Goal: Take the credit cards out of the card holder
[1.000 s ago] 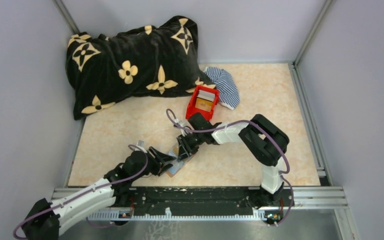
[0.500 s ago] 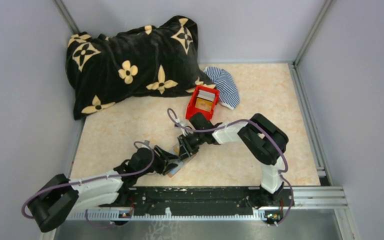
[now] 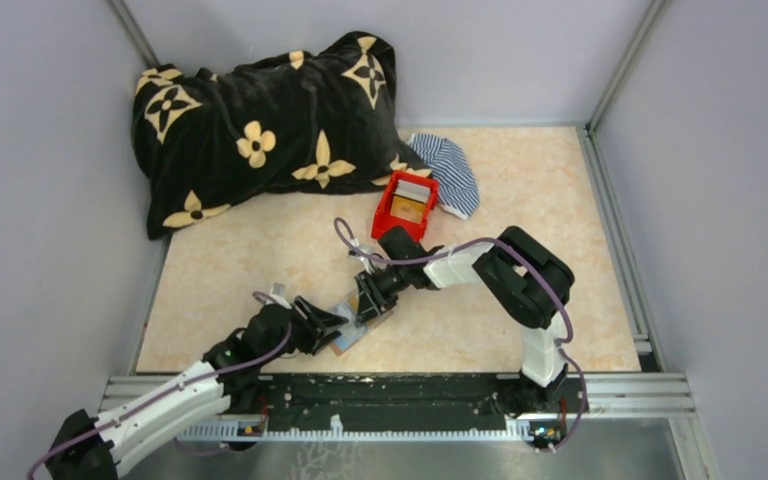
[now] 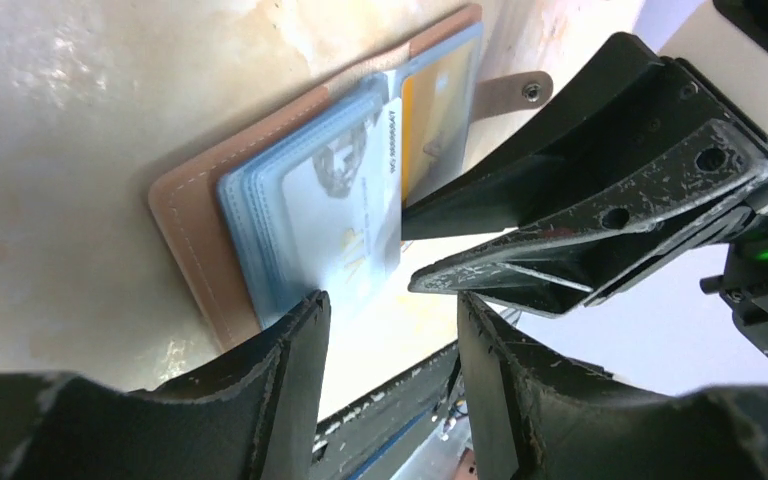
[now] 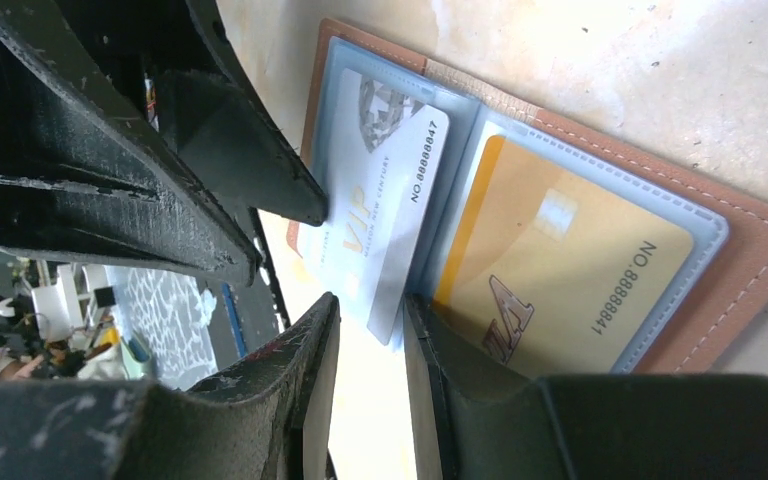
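The card holder (image 3: 350, 338) lies open and flat on the table, reddish-brown leather (image 4: 185, 215) with clear sleeves. A light blue-white credit card (image 5: 380, 215) sticks partway out of one sleeve. An orange credit card (image 5: 560, 260) sits fully in the sleeve beside it. My right gripper (image 5: 370, 305) is open, with the pale card's corner showing in the gap and one finger resting over the orange card's page. My left gripper (image 4: 390, 300) is open at the holder's near edge, its jaws holding nothing. In the top view, left gripper (image 3: 334, 325) and right gripper (image 3: 368, 303) face each other across the holder.
A red open-top box (image 3: 406, 205) with cards in it stands behind the right gripper. A striped cloth (image 3: 448, 172) lies beside it, and a black blanket with cream flowers (image 3: 260, 125) fills the back left. The metal front rail (image 3: 390, 385) runs just below the holder.
The left arm's elbow shifted a little forward and came back. Both grippers stayed at the card holder.
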